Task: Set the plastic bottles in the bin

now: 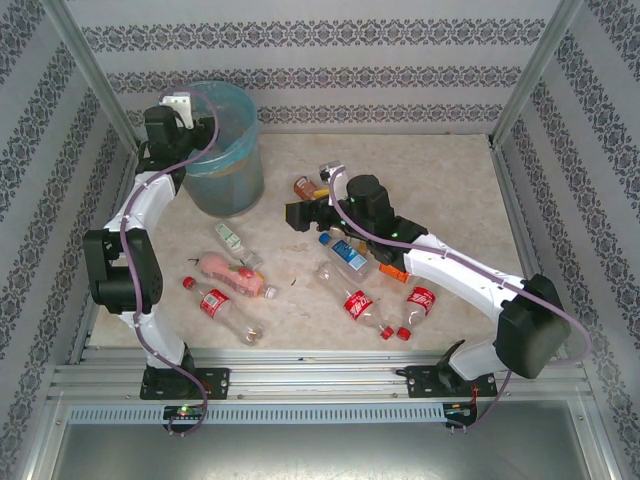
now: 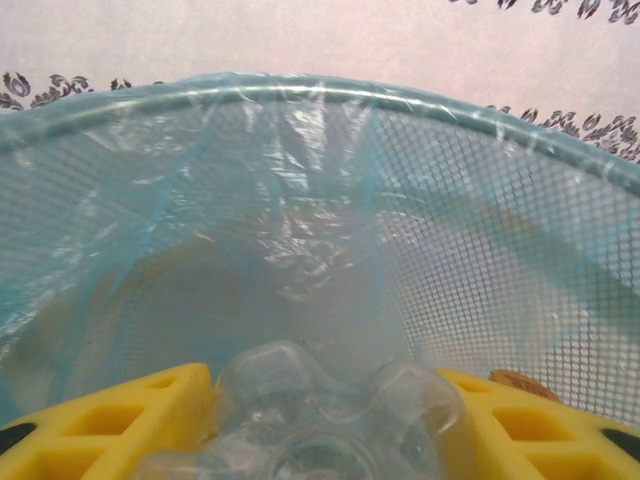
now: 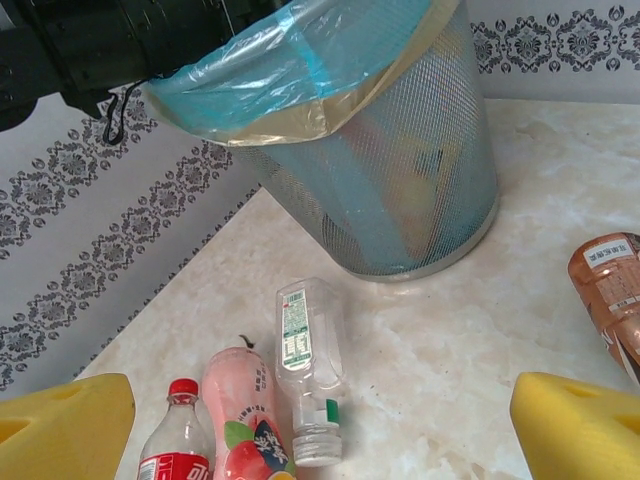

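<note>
Above the bin (image 2: 300, 90), the left gripper (image 2: 320, 430) grips a clear bottle (image 2: 330, 395); release only once it hangs well within the mouth. The right gripper (image 3: 320, 430) gapes empty, right of the bin

Table top (image 1: 460, 190): beige marble-pattern surface with a matte finish.

Wallpaper (image 1: 330, 40): white, with horizontal bands of grey damask ornament. It encloses the table at 9, 12 and 3 o'clock.

Frame posts: one aluminium post (image 1: 88, 70) at 11 o'clock and a second post (image 1: 537, 68) at 1 o'clock. Both run diagonally in the top view.

Slotted aluminium rails (image 1: 320, 372): these cross the table edge at 6 o'clock. Just below them are a perforated strip (image 1: 320, 412) and a plain grey metal sheet (image 1: 320, 450).
</note>
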You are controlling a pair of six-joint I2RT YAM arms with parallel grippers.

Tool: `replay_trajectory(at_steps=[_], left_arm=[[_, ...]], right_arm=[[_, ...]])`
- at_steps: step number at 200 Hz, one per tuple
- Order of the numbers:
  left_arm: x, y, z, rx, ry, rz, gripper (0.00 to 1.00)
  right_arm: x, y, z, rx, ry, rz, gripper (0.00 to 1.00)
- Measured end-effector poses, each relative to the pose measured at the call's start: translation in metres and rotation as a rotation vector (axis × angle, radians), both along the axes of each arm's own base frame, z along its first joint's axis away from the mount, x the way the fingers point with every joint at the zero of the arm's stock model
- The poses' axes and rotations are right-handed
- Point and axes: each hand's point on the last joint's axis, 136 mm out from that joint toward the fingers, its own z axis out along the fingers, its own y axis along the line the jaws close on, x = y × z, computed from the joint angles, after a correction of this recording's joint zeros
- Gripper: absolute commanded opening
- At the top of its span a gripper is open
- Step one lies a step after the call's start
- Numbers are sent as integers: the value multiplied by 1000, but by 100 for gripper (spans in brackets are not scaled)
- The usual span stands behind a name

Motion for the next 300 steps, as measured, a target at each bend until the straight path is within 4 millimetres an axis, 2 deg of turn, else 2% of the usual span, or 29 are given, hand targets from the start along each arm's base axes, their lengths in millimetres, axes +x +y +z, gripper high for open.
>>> replay_trajectory(at_steps=[31,74,90,111,151,172,214,235,255,269,281,300], left_arm=[[0,-4,13,-32,-4,-22,67],[3,-11,67,-52,-88,-60,70],[1,-13,79,-56,-99,-73,69],[-1,-15,85,-62,-93,-81,60],[-6,-17,82,-73,-24,-89,40],[-7,-18,78,-75,8,-91,40],[-8,-18,32,-85,159,-82,42],[-13,-20,27,-83,189,-77,44],[-21,-28,40,-66,172,-80,47],[-32,-38,61,-51,134,-84,48],[-48,-50,81,-39,94,-90,48],[-84,-76,112,-23,17,-119,49]], right_arm=[[2,3,6,8,-8,2,96],[3,9,6,17,7,12,96],[4,11,3,15,15,15,95],[4,12,-1,12,22,18,94],[4,14,-5,10,34,26,92],[4,14,-5,9,35,26,92],[4,13,-7,-6,62,22,92],[4,12,-5,-42,75,25,88],[2,11,1,-94,60,44,88],[-3,11,1,-144,49,68,87],[-10,12,-4,-199,39,97,87],[-27,15,-20,-294,44,137,87]])
